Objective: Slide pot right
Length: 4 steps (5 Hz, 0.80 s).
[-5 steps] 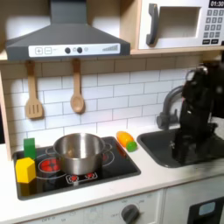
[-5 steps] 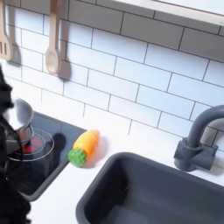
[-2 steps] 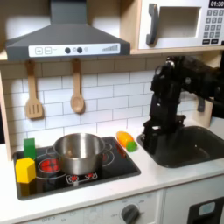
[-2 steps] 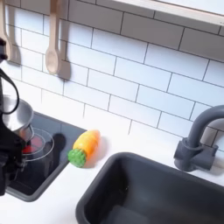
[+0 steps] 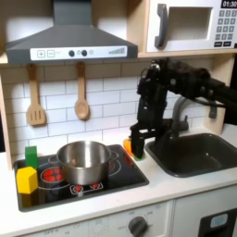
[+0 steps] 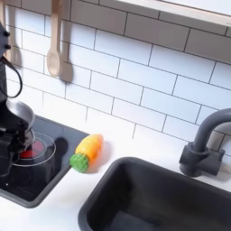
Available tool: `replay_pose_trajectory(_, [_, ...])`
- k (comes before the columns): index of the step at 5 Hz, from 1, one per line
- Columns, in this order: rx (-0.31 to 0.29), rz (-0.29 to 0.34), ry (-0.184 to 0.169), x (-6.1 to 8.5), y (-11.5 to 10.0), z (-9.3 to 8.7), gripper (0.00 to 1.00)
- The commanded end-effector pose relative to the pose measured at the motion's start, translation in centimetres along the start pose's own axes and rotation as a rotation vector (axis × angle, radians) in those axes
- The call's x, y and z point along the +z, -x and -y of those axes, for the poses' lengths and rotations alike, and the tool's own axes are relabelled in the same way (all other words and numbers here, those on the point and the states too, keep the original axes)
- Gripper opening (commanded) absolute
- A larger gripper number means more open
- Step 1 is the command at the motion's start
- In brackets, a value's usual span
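The shiny silver pot [image 5: 83, 160] stands on the black stove top [image 5: 56, 193], over the burners, in the first exterior view. My gripper [image 5: 136, 146] hangs just off the pot's right side, low over the stove's right edge, apart from the pot. Its dark fingers blur together, so their spacing is unclear. An orange and green toy carrot [image 5: 129, 144] lies right behind the gripper and is partly hidden. In the second exterior view the black arm [image 6: 7, 135] is at the left edge, in front of a sliver of the pot [image 6: 21, 112], and the carrot [image 6: 87, 151] lies in plain sight.
A yellow block [image 5: 27, 179] and a green block [image 5: 31, 155] sit at the stove's left. A dark sink [image 5: 199, 153] with a grey faucet [image 5: 176, 115] lies at the right. A wooden spatula [image 5: 35, 100] and spoon [image 5: 81, 97] hang on the tiled wall.
The arm has swung left from over the sink to the stove's right edge, beside the pot. The pot and carrot have stayed put.
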State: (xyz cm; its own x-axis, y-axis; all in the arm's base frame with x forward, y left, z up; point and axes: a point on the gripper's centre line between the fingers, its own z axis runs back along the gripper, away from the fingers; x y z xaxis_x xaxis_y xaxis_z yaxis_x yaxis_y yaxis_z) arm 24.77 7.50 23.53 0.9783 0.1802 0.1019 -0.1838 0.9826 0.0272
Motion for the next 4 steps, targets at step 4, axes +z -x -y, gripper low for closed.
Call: replay_pose_trajectory(4, [0.075, 0.022, -0.003, -0.9, -6.4, -4.3, 1.0])
